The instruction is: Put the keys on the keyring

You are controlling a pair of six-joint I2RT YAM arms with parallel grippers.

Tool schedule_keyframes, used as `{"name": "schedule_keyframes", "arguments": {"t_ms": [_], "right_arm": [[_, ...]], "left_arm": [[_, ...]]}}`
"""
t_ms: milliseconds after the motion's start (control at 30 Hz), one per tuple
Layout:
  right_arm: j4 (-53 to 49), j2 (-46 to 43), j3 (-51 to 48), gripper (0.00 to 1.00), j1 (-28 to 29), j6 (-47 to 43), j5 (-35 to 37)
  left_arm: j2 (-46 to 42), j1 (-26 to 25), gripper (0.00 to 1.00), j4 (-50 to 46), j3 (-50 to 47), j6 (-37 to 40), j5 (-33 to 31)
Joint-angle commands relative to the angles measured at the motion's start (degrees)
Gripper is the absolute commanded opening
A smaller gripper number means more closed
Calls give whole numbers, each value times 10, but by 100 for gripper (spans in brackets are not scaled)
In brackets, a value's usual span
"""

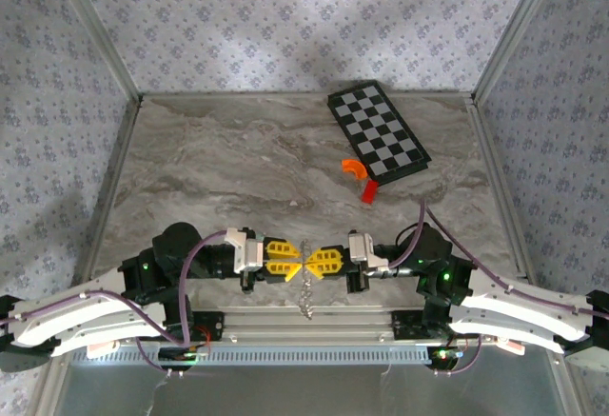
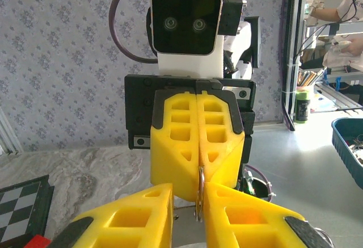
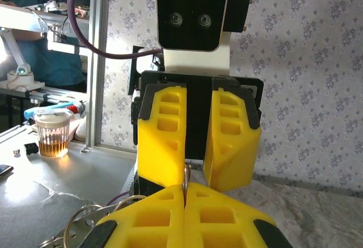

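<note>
A grey marbled tabletop point(image 1: 238, 164) sits between walls point(image 1: 285, 16) papered in a pale lilac floral print. A checkered board point(image 1: 379, 133) lies at the far right. By the near edge, the right gripper point(image 1: 314, 264) is clenched on the keyring point(image 1: 306, 292), a thin, glinting silvery chain trailing limply. The left gripper point(image 1: 295, 264) faces it, fingers parted.

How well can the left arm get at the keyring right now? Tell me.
Likely yes: the left gripper is open and appears to straddle the keyring, which the shut right gripper holds out.
</note>
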Motion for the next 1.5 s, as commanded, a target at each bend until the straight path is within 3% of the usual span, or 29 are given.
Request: {"name": "schedule_keyframes", "arguments": {"t_ms": [0,267,900,1467], "right_arm": [[41,-11,-6,0,-2,9,-9],[43,-11,-11,0,-2,12,-8],[50,-13,-7,0,-5,10,-16],[54,-17,-14,0,-7,13,-20]], "left_arm": [[3,-4,19,24,-3,-4,10],[2,-4,13,24,-1,-6,13],[10,-4,16,13,11,0,22],[2,-4,5,29,3,-5,28]]}}
